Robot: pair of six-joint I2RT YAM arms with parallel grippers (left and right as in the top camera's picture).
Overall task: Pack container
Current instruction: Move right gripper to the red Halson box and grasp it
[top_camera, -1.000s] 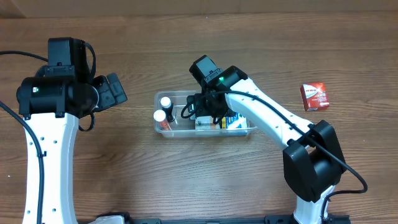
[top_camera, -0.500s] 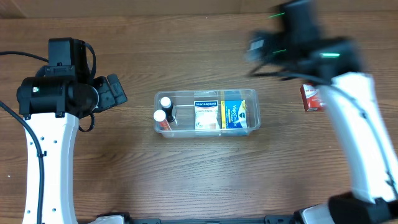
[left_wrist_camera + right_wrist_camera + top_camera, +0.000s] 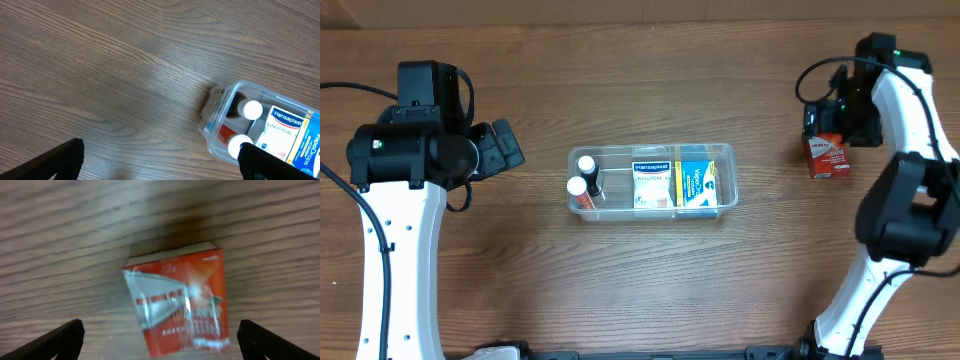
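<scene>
The clear container [image 3: 723, 208] sits mid-table and holds two white-capped bottles [image 3: 582, 176], a Hansaplast box [image 3: 652, 184] and a blue box [image 3: 697, 184]. It also shows in the left wrist view [image 3: 218, 131]. A red box [image 3: 828, 156] lies on the table at the far right. My right gripper [image 3: 842, 125] is open directly above it; in the right wrist view the red box [image 3: 176, 304] lies between the wide-spread fingers, untouched. My left gripper [image 3: 505, 147] is open and empty, left of the container.
The wooden table [image 3: 640, 290] stretches around the container. The right arm's base stands at the front right [image 3: 850, 330], the left arm's column at the front left [image 3: 390, 290].
My right arm has swung from over the container, far right across the table, to above the red box. The left arm has not moved.
</scene>
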